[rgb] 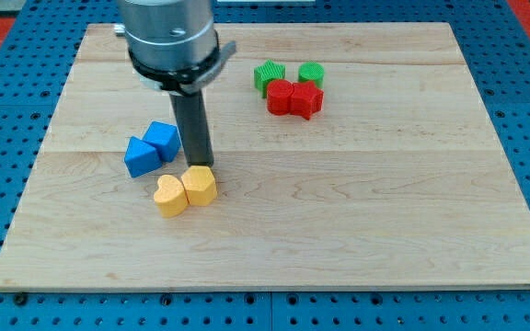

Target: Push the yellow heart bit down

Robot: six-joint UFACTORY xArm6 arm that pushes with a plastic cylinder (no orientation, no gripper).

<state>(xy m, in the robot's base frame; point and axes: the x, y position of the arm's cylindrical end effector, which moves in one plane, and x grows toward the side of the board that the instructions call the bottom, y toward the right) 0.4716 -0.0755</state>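
Note:
The yellow heart [169,196] lies on the wooden board [357,211], left of centre. A second yellow block [200,185], shape unclear, touches its right side. My tip [201,165] is at the top edge of that second yellow block, up and to the right of the heart. The rod rises from there to the arm's grey body at the view's top.
Two blue blocks, a cube-like one [163,139] and a wedge-like one [142,157], sit just left of the rod. Two green blocks [269,74] [311,74] and two red blocks [281,96] [307,100] cluster at the upper middle.

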